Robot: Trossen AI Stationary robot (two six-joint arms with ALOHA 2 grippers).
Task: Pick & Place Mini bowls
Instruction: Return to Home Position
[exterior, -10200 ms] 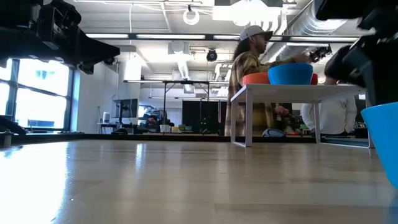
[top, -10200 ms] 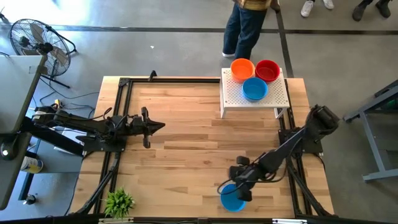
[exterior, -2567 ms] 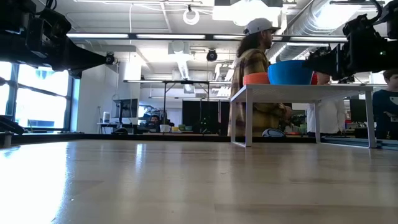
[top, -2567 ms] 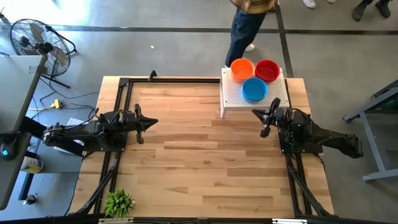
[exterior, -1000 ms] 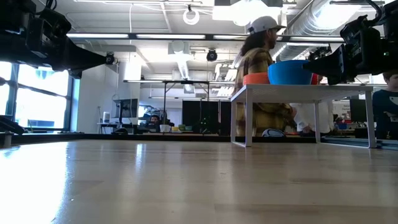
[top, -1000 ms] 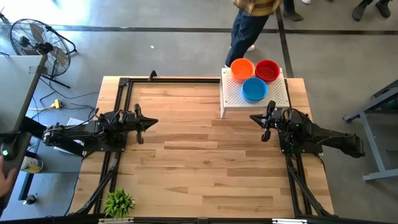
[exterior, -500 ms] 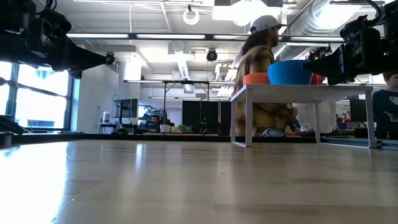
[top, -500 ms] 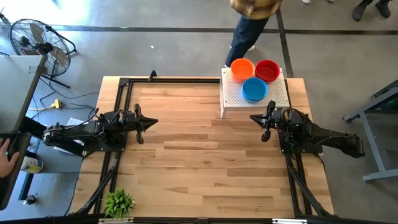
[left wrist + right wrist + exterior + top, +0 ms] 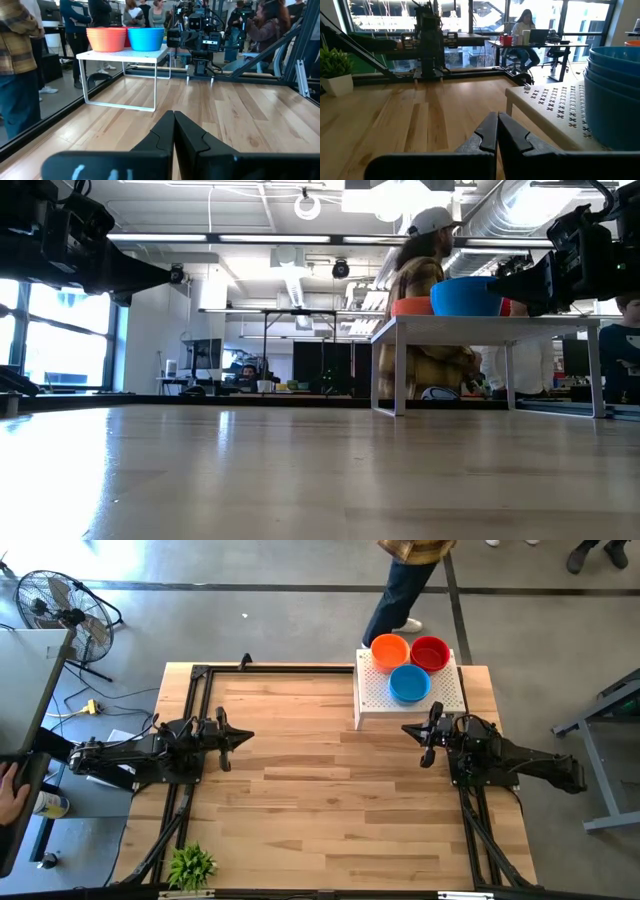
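Three stacks of mini bowls stand on the white perforated box (image 9: pixel 440 695) at the table's far right: orange (image 9: pixel 389 648), red (image 9: pixel 430 652) and blue (image 9: pixel 409 683). The blue stack also shows in the right wrist view (image 9: pixel 615 95); the orange (image 9: pixel 106 39) and blue (image 9: pixel 146 38) stacks show in the left wrist view. My right gripper (image 9: pixel 427 736) is shut and empty just in front of the box. My left gripper (image 9: pixel 222 738) is shut and empty at the table's left.
A small green plant (image 9: pixel 190 865) stands at the table's near left corner. A person (image 9: pixel 405 580) walks past behind the table's far edge. A black frame (image 9: pixel 200 680) runs round the table. Bare wood (image 9: pixel 320 780) lies between the arms.
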